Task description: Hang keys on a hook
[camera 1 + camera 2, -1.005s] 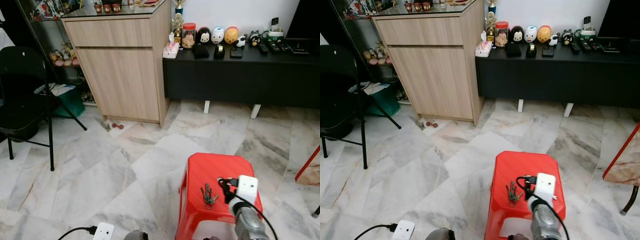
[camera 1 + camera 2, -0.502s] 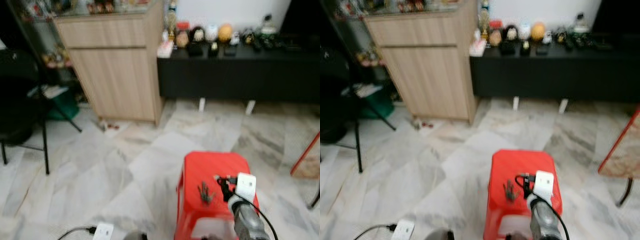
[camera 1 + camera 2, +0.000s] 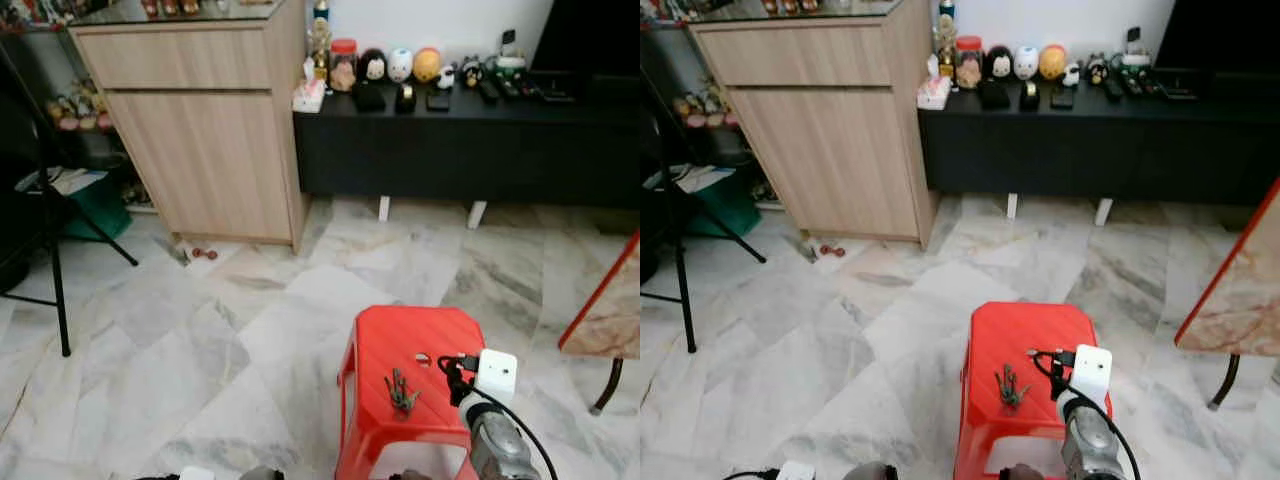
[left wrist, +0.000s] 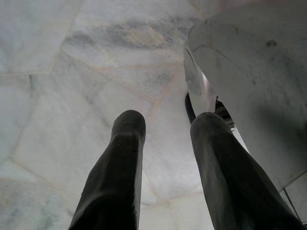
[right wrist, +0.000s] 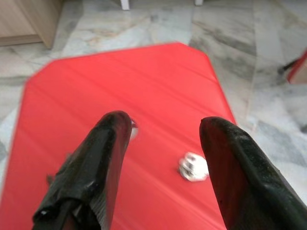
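Note:
A bunch of dark keys lies on the top of a red plastic stool just in front of me. My right gripper hovers low over the stool top, open, with nothing between its fingers. Seen from the head, that arm's white wrist block is just to the right of the keys. A small shiny spot shows on the red surface between the fingers. My left gripper hangs open over the marble floor.
A light wooden cabinet and a low black bench with figurines stand along the far wall. A black chair leg is at the left, a marble-patterned table edge at the right. A white block sits on my left wrist.
The whole picture has shifted, so the camera has moved. The keys stay on the stool and my right gripper stays beside them.

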{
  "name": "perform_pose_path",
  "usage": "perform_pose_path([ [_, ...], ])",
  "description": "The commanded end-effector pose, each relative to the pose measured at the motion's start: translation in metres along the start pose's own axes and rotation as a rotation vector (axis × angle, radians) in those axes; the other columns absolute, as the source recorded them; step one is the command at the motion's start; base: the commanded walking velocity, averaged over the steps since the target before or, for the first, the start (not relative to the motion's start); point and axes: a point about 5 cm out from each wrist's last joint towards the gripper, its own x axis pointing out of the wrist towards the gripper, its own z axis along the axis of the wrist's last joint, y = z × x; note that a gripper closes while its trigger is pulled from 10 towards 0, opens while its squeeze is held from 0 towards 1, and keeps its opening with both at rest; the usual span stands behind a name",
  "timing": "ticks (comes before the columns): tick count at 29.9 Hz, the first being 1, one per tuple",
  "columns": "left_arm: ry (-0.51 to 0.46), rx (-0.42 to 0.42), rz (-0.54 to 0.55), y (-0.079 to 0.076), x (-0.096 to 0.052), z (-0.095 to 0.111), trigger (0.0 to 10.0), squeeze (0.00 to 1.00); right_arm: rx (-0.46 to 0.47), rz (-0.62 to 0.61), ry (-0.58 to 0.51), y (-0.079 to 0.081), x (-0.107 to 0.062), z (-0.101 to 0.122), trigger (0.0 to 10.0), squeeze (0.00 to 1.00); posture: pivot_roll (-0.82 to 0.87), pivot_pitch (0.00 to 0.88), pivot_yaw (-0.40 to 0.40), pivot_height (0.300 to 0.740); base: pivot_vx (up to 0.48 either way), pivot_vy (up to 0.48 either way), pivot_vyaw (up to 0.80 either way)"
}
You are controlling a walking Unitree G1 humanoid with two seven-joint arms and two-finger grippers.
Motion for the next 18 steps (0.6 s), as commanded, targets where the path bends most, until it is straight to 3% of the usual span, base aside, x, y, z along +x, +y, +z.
perform_pose_path([
  [1, 0.006, -0.009, -0.013, -0.0028, 0.0000, -0.0017, 10.0, 0.00, 0.011, 0.006, 0.000, 0.0024, 0.0002, 0.0003, 10.0, 0.00, 0.04, 0.000, 0.000, 0.645, 0.334, 0.000, 0.00],
  [4, 0.008, -0.010, -0.014, -0.0034, 0.0000, -0.0020, 10.0, 0.00, 0.009, 0.007, 0.003, 0.0025, 0.0001, -0.0002, 10.0, 0.00, 0.04, 0.000, 0.000, 0.645, 0.334, 0.000, -0.59],
  [7, 0.012, -0.015, -0.013, -0.0036, 0.0000, -0.0026, 10.0, 0.00, 0.009, 0.006, -0.005, 0.0030, -0.0001, 0.0001, 10.0, 0.00, 0.04, 0.000, -0.001, 0.645, 0.303, 0.000, 0.00],
  [18, 0.020, -0.008, -0.021, -0.0052, 0.0000, -0.0035, 10.0, 0.00, -0.006, 0.009, -0.001, 0.0020, -0.0014, -0.0025, 10.0, 0.00, 0.04, 0.000, 0.005, 0.645, 0.000, 0.000, 0.00],
])
